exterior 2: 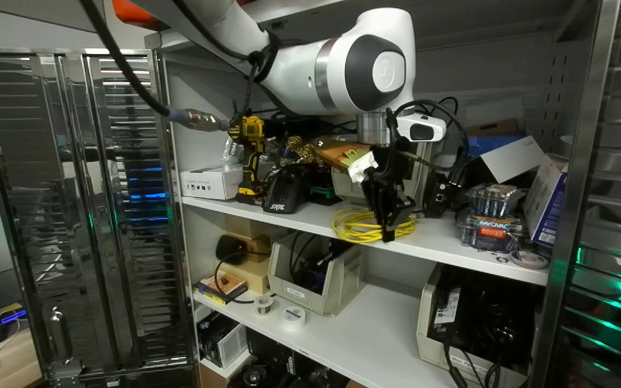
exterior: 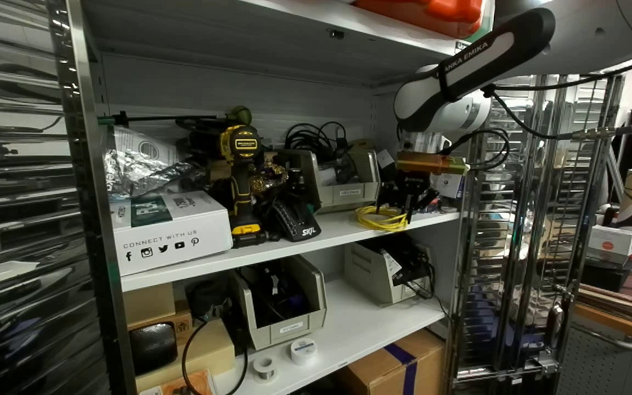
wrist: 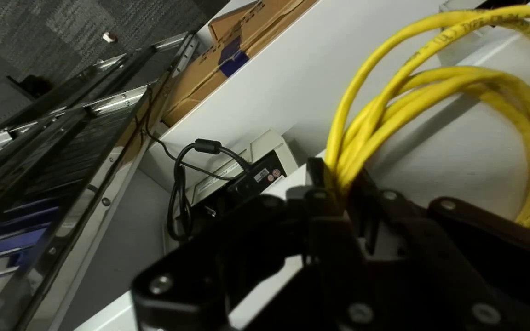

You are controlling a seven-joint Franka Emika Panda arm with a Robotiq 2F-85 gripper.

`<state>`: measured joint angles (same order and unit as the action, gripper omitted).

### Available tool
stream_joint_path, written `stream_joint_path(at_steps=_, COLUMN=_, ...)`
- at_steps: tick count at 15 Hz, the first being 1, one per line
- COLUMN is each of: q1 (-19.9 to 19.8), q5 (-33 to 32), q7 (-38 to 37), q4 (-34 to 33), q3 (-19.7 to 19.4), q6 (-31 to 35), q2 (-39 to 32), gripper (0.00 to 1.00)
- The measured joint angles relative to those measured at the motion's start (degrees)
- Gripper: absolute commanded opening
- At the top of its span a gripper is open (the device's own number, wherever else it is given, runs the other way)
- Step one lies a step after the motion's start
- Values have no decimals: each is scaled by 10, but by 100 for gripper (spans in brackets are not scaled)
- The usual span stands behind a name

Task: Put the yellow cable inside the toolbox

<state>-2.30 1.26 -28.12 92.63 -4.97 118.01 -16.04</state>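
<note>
The yellow cable [exterior: 388, 224] is a coiled bundle at the front edge of the upper shelf, also in an exterior view [exterior 2: 352, 233]. In the wrist view its strands [wrist: 357, 146] converge between my fingertips. My gripper [wrist: 338, 184] points down and is shut on them; it shows in both exterior views [exterior: 398, 214] [exterior 2: 388, 231]. The loops lie at shelf level; I cannot tell if they are lifted. A pale grey bin [exterior: 329, 196] with a label stands just behind the cable, partly hidden by the arm in an exterior view [exterior 2: 344, 187]. I cannot tell which pale box is the toolbox.
A yellow-black drill [exterior 2: 250, 156], black charger [exterior 2: 283, 194] and white carton [exterior: 176, 236] stand on the same shelf. Battery packs [exterior 2: 491, 226] and a white box [exterior 2: 510, 159] sit at the other end. Grey bins [exterior: 288, 328] [exterior: 368, 269] stand below. Metal doors [exterior: 486, 247] flank the shelves.
</note>
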Motion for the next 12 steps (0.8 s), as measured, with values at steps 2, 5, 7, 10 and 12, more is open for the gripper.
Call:
stream_joint_path(at_steps=2, q1=6, q5=-10, q7=0, q4=4, q3=0, q6=8, q2=4, gripper=17)
stream_joint_path(at_steps=5, q1=18, q5=-27, q7=1, q4=38, q3=3, q6=31, q2=35, gripper=15)
stream_joint_path(at_steps=7, q1=28, q5=-33, q7=2, q4=82, q3=7, q6=51, q2=77, gripper=15)
stream_joint_path(at_steps=10, q1=33, q5=-33, q7=4, q4=160, q3=19, q6=77, q2=156, gripper=14)
stream_joint_path(at_steps=12, q1=33, q5=-34, q7=3, q4=212, q3=26, q6=122, q2=208, gripper=13)
